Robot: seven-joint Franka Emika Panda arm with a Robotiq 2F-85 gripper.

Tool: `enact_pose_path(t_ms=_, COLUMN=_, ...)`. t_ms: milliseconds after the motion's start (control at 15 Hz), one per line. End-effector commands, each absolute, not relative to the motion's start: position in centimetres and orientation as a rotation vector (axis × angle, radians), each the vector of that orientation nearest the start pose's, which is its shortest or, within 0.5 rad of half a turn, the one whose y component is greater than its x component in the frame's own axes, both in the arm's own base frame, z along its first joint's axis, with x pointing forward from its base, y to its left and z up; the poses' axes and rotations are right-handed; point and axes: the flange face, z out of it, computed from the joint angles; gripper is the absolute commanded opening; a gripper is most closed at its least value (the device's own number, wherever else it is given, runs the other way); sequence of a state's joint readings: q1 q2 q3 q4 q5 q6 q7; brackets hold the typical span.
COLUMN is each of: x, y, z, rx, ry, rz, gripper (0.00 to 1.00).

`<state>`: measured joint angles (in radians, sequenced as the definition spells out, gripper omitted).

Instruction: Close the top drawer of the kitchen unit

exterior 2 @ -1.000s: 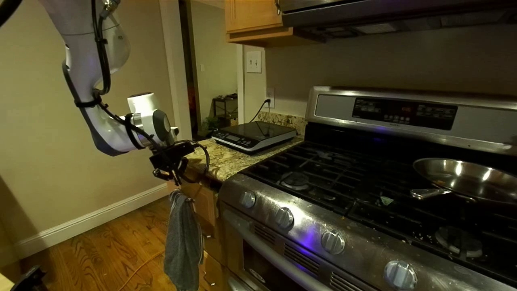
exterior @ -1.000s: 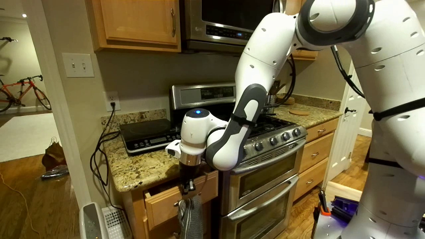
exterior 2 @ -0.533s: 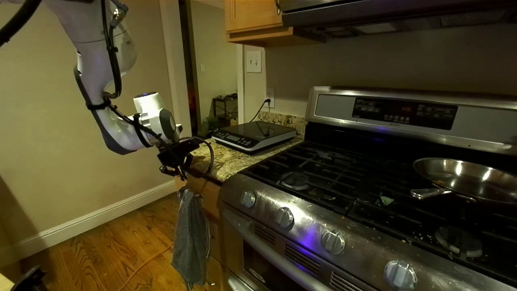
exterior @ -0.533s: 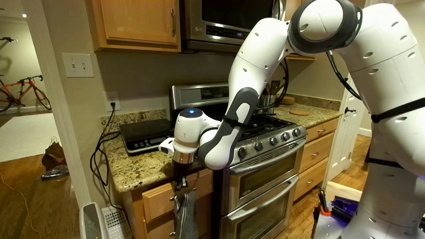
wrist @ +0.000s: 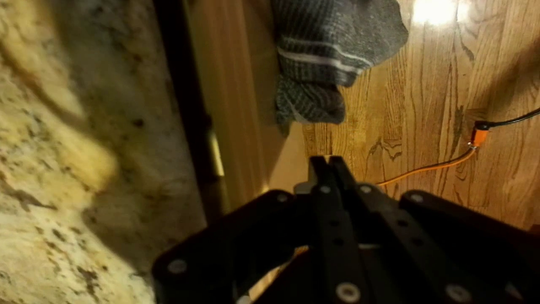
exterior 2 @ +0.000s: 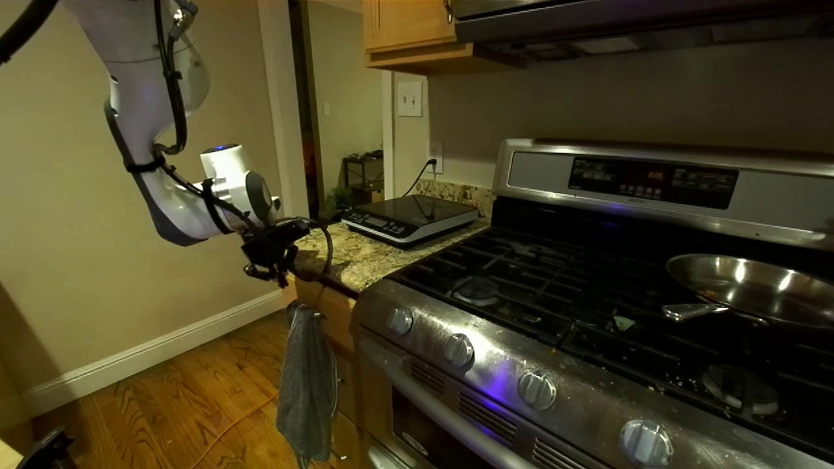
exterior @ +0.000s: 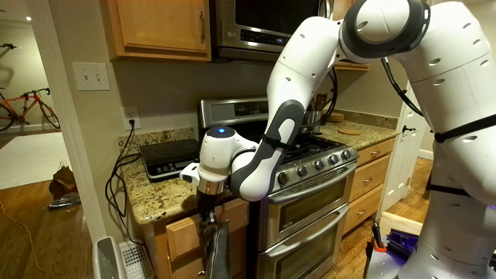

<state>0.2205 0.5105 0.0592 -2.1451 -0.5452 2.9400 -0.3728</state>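
The top drawer point(exterior: 184, 236) of the kitchen unit point(exterior: 159, 248) is sitting farther in beneath the counter point(exterior: 170, 197) than a second ago; whether it is lying fully flush, I cannot tell. The towel point(exterior: 219, 250) is hanging at its front, likewise farther in. The gripper point(wrist: 328, 162) is hovering near the top drawer, its jaws clenching together tip to tip; in an exterior view it is standing slightly farther from the stove than half a second ago. The microwave point(exterior: 228, 23) is carrying a logo apparently reading LG. On the stove point(exterior 2: 495, 365), the badge point(exterior: 286, 224) is too small to read; the display point(exterior 2: 653, 182) is glowing with red digits. A pan point(exterior 2: 749, 280) is resting there in an exterior view; the wrist view alone is revealing an orange cord point(wrist: 434, 167) joining a black cable point(wrist: 514, 119).
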Motion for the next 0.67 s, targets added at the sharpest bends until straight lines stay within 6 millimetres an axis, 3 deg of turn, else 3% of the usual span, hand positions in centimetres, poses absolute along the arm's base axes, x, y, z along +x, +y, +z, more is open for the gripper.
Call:
enact_pose_path(t_ms=0, x=51.1, y=20.1, z=20.6, rx=-2.703, ry=-1.826, rz=-0.372, gripper=0.07)
enact_pose_path(t_ms=133, x=48.9, y=20.7, z=21.0, rx=-2.710, ry=-1.793, rz=-0.293, gripper=0.07)
enact_pose_path(t_ms=200, x=47.8, y=20.9, z=21.2, rx=-2.710, ry=-1.774, rz=-0.224, gripper=0.32)
enact_pose_path(t_ms=333, x=46.0, y=20.8, z=21.9, rx=-2.733, ry=-1.693, rz=-0.091, gripper=0.33)
enact_pose_path(t_ms=600, x=43.8, y=20.4, z=24.9, rx=-2.761, ry=-1.539, rz=0.071, gripper=0.58)
